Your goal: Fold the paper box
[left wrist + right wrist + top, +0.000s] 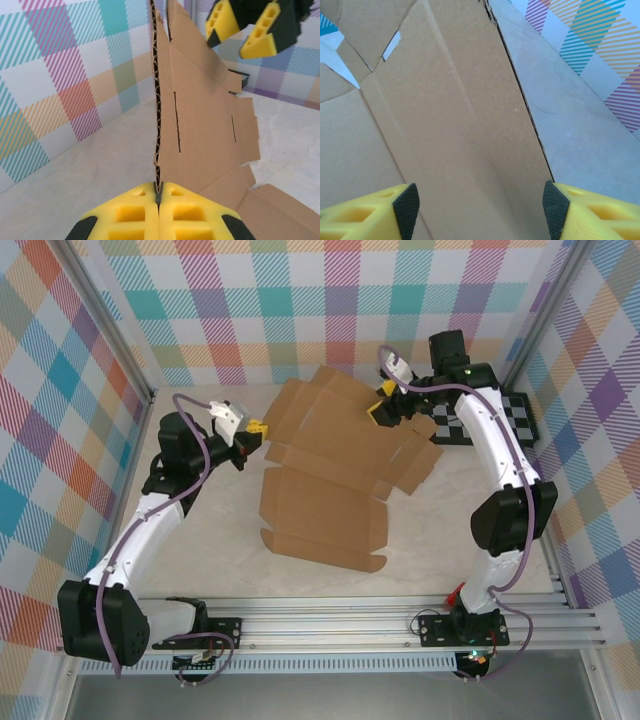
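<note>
I see the paper box (320, 490) as a flat brown sheet, not yet folded, in the middle of the surface (200, 560). Its near part lies flat. Its far part, with the flaps and slits, is raised up from the surface.

The left gripper (257, 429) is at the left side of the sheet. In the left wrist view its yellow fingers (125, 215) are pressed together on the corrugated edge of the paper box (200, 115), and this panel stands almost upright in front of the camera.

The right gripper (383, 405) is at the far right part of the sheet, above the cardboard. In its own view the fingers (370, 215) are wide apart and a panel of the paper box (455, 125) lies between them. I cannot tell if the pads touch it. The left wrist view also shows the right gripper (240, 30), apart, over the top edge.

A black-and-white checkerboard panel (480, 420) lies on the far right of the surface, beside the right arm.
</note>
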